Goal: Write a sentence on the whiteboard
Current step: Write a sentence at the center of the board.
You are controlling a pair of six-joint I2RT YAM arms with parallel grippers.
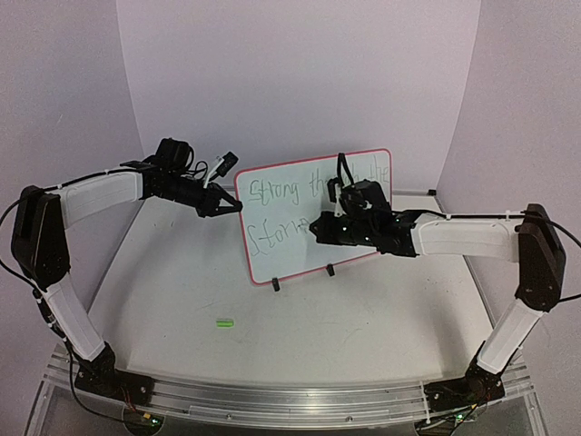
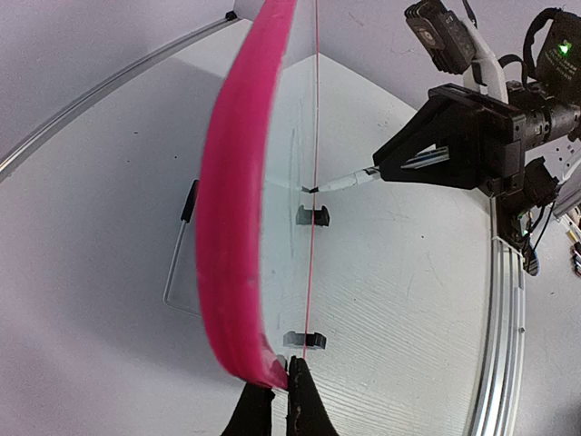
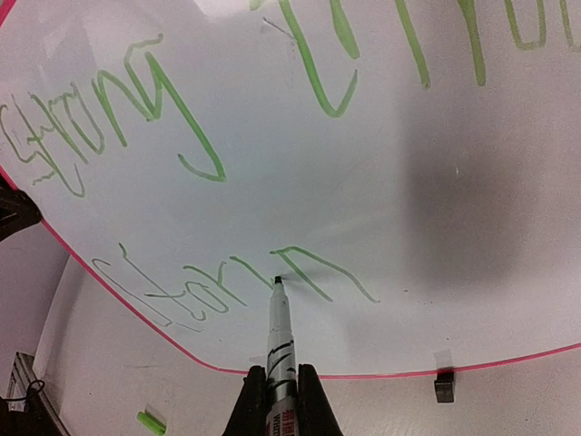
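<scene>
Pinching marker against whiteboard, right claw.

White arm links, black joints

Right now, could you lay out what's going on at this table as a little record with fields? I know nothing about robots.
Board: whiteboard, upright on its two black feet, pink-red frame
Writing: green letters; top line starts "Strong", second line reads roughly "Storm"
Left fingers: shut on the whiteboard's side edge, apparently steadying it
Right fingers: shut on a marker, its tip at the second line's last letter
Loose on table: small green piece, perhaps the marker's cap
</scene>
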